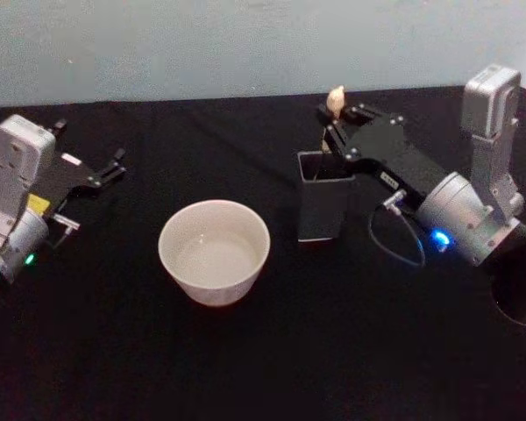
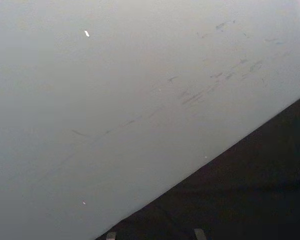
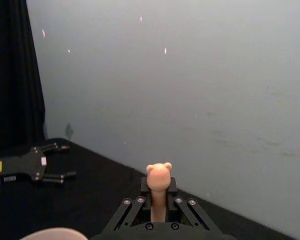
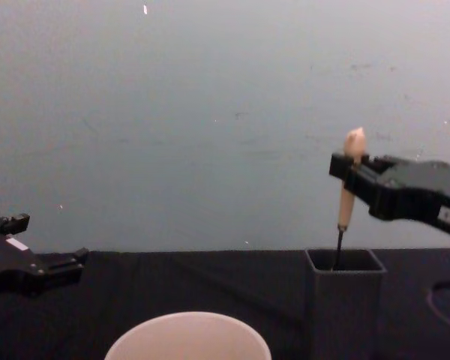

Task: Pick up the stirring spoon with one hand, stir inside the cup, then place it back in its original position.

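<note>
**Right gripper holds the spoon over the holder**

From the head camera, the right gripper (image 1: 336, 112) reaches in over the dark grey holder (image 1: 324, 209). Its fingers are closed around the spoon (image 1: 336, 99), and the cream knob of the spoon pokes up just above them. The holder stands right under the gripper, on the black table (image 1: 272, 351). The cup (image 1: 214, 251) sits near the holder, on the side away from the right arm, and it does not touch the holder. The left gripper (image 1: 112, 167) rests far off on the other side of the cup, with its fingers apart and nothing in them.

The left wrist camera looks at the pale wall (image 2: 115, 100) and a dark corner of the table.

From the right wrist camera, the spoon's bear-shaped top (image 3: 159, 176) stands up between the gripper's fingers (image 3: 135, 206), which press in on the handle. The left gripper (image 3: 55, 161) is far away above the table with its fingers spread. A bit of the cup's rim (image 3: 55, 233) shows to the left of the right gripper.

From the chest camera, the right gripper (image 4: 348, 171) grips the spoon (image 4: 348, 195) high on its handle. The spoon hangs almost straight, and its thin dark shaft goes down into the holder (image 4: 345, 307) below. The cup (image 4: 187, 339) sits lower and to the side. The left gripper (image 4: 41, 259) rests far off, open-fingered.
</note>
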Robot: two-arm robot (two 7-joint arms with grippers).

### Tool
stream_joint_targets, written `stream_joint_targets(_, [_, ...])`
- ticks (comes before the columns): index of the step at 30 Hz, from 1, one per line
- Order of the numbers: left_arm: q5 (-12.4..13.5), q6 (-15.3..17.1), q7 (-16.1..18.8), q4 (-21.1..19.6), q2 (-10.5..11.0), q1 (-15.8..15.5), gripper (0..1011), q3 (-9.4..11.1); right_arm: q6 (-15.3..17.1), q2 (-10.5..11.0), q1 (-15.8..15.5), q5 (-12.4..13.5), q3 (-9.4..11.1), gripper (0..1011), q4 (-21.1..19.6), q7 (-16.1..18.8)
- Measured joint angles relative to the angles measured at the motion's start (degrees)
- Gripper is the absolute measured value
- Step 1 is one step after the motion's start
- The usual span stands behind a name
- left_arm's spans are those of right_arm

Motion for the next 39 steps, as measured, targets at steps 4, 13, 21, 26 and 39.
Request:
stream_joint_targets(4, [0.0, 0.0, 0.0, 0.0, 0.0, 0.0, 1001, 0.0, 0.3, -0.1, -0.1, -0.4, -0.4, 172, 1.1, 0.1])
stream_joint_targets(13, [0.0, 0.0, 0.0, 0.0, 0.0, 0.0, 1001, 0.0, 0.7, -0.3, -0.4, -1.5, -1.1, 172, 2.5, 0.1])
stream_joint_targets(21, [0.0, 0.0, 0.0, 0.0, 0.0, 0.0, 1001, 0.0, 1.0, -0.8, -0.3, -2.7, -1.4, 172, 3.8, -0.4])
stream_joint_targets(26, [0.0, 0.0, 0.0, 0.0, 0.0, 0.0, 1001, 0.0, 0.9, -1.1, -0.2, -3.6, -1.5, 172, 4.1, -0.8])
stream_joint_targets(39, [0.0, 0.0, 0.0, 0.0, 0.0, 0.0, 1001, 0.0, 0.9, -1.0, -0.1, -3.4, -1.4, 203, 4.0, -0.7])
